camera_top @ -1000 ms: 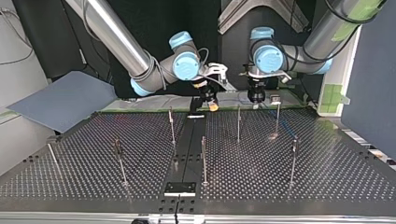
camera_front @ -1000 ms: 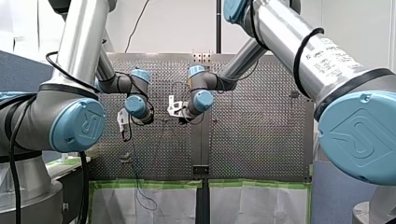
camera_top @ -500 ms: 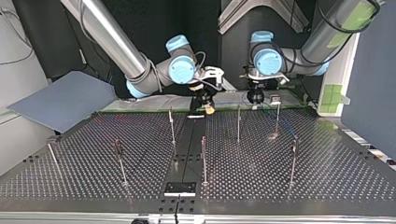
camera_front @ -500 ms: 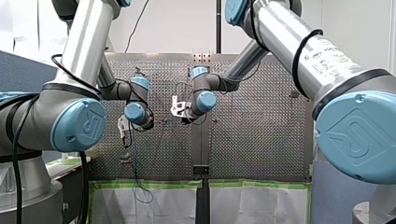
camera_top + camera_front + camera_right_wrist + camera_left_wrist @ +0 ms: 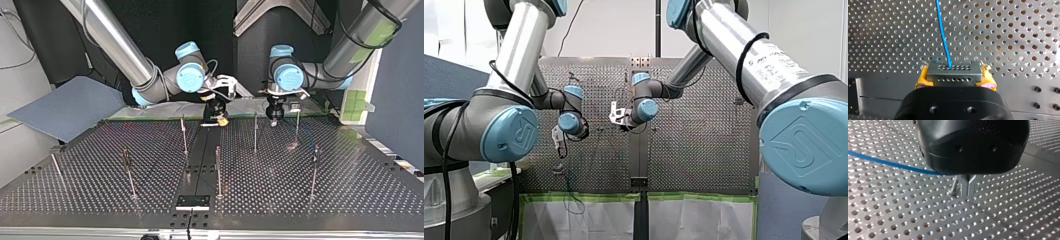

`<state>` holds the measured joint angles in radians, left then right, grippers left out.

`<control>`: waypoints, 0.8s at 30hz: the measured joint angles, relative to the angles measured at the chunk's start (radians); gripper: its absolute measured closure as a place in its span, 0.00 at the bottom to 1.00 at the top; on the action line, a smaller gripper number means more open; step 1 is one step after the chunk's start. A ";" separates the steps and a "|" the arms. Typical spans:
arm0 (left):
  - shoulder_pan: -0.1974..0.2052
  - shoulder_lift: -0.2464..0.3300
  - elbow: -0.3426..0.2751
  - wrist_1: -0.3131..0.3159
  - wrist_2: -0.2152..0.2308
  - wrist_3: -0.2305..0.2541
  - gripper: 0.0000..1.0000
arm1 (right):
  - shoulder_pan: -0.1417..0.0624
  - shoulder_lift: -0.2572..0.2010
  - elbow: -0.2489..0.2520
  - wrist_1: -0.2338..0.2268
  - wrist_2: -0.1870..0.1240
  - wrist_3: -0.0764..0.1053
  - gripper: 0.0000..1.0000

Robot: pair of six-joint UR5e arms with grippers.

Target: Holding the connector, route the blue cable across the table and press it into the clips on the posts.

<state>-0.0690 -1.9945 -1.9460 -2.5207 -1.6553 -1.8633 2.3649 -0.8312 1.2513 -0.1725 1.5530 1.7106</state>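
Observation:
In the right wrist view my right gripper (image 5: 955, 72) is shut on the grey connector (image 5: 953, 76), with its yellow pads (image 5: 921, 79) on both sides. The blue cable (image 5: 943, 32) leaves the connector and runs ahead over the perforated table (image 5: 885, 37). In the left wrist view my left gripper (image 5: 965, 191) has its metal fingers together, and the blue cable (image 5: 885, 163) runs in from the side to their base, where the gripper body hides it. In the top view my right gripper (image 5: 218, 120) hangs near the table's far edge, with my left gripper (image 5: 273, 119) to its right beside a post (image 5: 255, 131).
Several thin posts stand on the table, among them one (image 5: 183, 134) near my right gripper, one (image 5: 297, 125) right of my left gripper and one (image 5: 218, 170) in the middle. A grey-blue sheet (image 5: 65, 107) lies at the top view's left. A dark panel (image 5: 395, 75) stands at its right.
In the top view my right gripper has moved a little left and down with the connector. My left gripper has come down toward the table beside the posts.

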 joint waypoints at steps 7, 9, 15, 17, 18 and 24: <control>0.014 -0.032 0.036 0.009 0.045 -0.012 1.00 | -0.018 0.000 0.000 -0.006 -0.002 0.012 1.00; 0.015 -0.049 0.048 0.009 0.053 -0.013 1.00 | -0.024 0.002 0.000 -0.007 -0.002 0.013 1.00; 0.027 -0.078 0.100 0.006 0.059 -0.032 1.00 | -0.044 0.005 0.000 -0.009 -0.002 0.014 1.00; 0.032 -0.080 0.114 0.004 0.059 -0.035 1.00 | -0.048 0.005 0.000 -0.010 -0.002 0.014 1.00; 0.035 -0.081 0.120 0.002 0.059 -0.036 1.00 | -0.049 0.005 0.000 -0.010 -0.002 0.014 1.00; 0.051 -0.081 0.143 -0.001 0.061 -0.038 1.00 | -0.072 0.007 0.000 -0.032 -0.003 0.016 1.00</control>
<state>-0.0175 -2.0753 -1.8028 -2.5216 -1.5943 -1.9011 2.2928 -0.8238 1.2513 -0.2040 1.5498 1.7269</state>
